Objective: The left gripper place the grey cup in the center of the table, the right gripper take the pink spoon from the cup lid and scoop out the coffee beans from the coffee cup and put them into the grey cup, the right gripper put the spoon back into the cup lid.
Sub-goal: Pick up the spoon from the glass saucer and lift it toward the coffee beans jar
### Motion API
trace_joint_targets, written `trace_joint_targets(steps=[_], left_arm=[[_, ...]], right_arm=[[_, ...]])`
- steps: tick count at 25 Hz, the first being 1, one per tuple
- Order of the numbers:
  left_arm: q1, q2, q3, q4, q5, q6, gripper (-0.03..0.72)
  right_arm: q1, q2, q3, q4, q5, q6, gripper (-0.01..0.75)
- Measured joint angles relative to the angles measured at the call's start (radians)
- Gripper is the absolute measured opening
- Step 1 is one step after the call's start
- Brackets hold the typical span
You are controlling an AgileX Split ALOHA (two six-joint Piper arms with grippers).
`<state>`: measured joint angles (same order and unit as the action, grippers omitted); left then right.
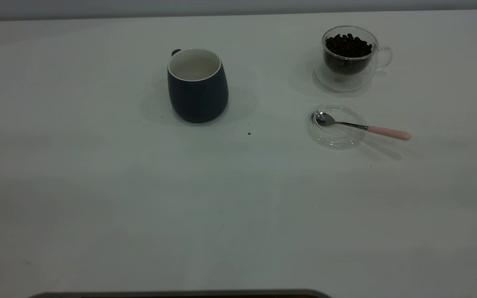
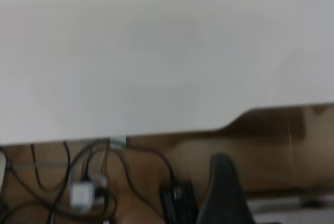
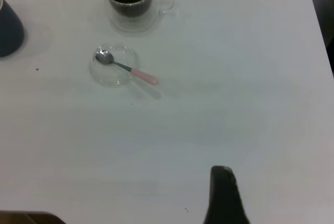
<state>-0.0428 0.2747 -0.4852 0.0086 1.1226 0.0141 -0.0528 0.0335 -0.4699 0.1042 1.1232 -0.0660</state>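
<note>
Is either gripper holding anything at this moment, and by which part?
Nothing is held. The pink spoon rests in the cup lid, and the grey cup stands alone; both arms are pulled back off the table.

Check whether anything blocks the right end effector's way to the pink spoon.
Nothing visible does. The pink spoon lies with its bowl in the cup lid, and only bare table lies between it and the right end effector.

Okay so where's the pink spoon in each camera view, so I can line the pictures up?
Exterior view: the pink spoon lies at the right, bowl in the clear cup lid, handle sticking out past its rim.
Left wrist view: not in it.
Right wrist view: the spoon shows upper left, on the same lid.
Shared landmark: the glass coffee cup of beans, just beyond the lid in both.
</note>
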Motion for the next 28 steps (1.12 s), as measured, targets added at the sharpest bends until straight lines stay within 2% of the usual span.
trace_joint_targets(steps=[11, 28], left_arm=[[0.000, -0.281, 0.000, 0.000, 0.008, 0.000, 0.586], [0.000, -0.292, 0.000, 0.000, 0.018, -0.003, 0.586]], right_arm=[[0.000, 0.000, 0.000, 0.000, 0.000, 0.000, 0.556], [0.000, 0.000, 0.000, 0.000, 0.000, 0.000, 0.556]])
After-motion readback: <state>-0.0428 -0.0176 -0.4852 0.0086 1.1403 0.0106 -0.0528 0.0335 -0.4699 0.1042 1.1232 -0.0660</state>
